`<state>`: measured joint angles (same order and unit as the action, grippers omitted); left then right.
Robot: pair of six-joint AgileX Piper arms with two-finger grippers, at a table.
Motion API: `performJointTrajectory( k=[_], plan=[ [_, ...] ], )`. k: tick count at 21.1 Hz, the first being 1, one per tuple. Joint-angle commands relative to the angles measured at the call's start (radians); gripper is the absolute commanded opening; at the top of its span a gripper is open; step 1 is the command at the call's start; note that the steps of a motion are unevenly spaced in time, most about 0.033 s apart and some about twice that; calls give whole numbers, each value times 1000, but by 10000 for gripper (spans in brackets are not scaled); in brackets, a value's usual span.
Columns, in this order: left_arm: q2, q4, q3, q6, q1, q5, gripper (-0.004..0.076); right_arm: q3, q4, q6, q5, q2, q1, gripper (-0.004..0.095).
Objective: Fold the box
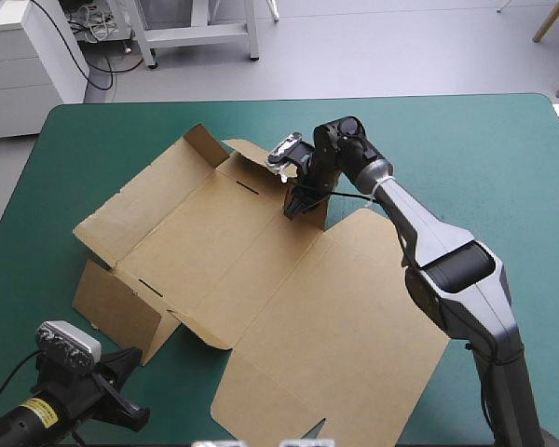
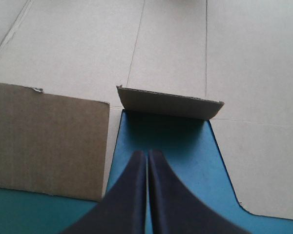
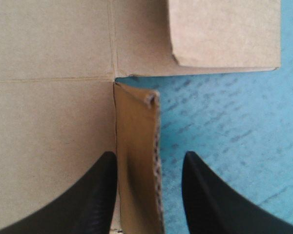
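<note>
One desk (image 1: 503, 168) with a teal-green cover is carrying the box (image 1: 261, 270), which is lying mostly flat as a cut brown sheet across the middle and left of the desk. Its far-left walls are rising slightly and its wide lid panel is lying toward the near edge.

The right end effector (image 1: 293, 200) is reaching down at the far edge of the box. Its black fingers are standing apart and straddling a narrow flap (image 3: 136, 146). The flap is standing upright between them, closer to one finger than to the other, and neither finger is clamping it.

The left end effector (image 1: 121, 372) is hovering over the desk at the near-left corner, just outside the box. Its fingers (image 2: 132, 195) are pressing together into one point and gripping nothing. A short tab (image 2: 168, 103) is lifting off the cover directly ahead of them, beside a side flap (image 2: 49, 141).

Handling assessment:
1. The board is showing corrugated flutes at its cut edge, so it is probably light and stiff, and likely bending cleanly only along the scored creases.
2. Raised flaps are likely springing back unless held or tucked.
3. The sheet is probably sliding easily on the cover, so bracing with the second arm is advisable.
4. Grasping is best done on a flap's free edge, well clear of the crease, pinching across the thickness.
</note>
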<state>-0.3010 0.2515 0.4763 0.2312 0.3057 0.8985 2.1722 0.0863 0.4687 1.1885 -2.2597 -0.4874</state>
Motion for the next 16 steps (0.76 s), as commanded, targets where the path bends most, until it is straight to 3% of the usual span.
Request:
performJointTrajectory(
  k=[1,4,16],
  plan=[
    [-9,15,34,-3,5,-60,-8,35,3,32,-21,69,0,197],
    [-9,15,34,-3,5,-60,-8,35,11,69,-21,69,0,-24],
    [-9,22,34,-3,5,-60,-8,118,3,209,-19,79,-116,-21]
  ],
)
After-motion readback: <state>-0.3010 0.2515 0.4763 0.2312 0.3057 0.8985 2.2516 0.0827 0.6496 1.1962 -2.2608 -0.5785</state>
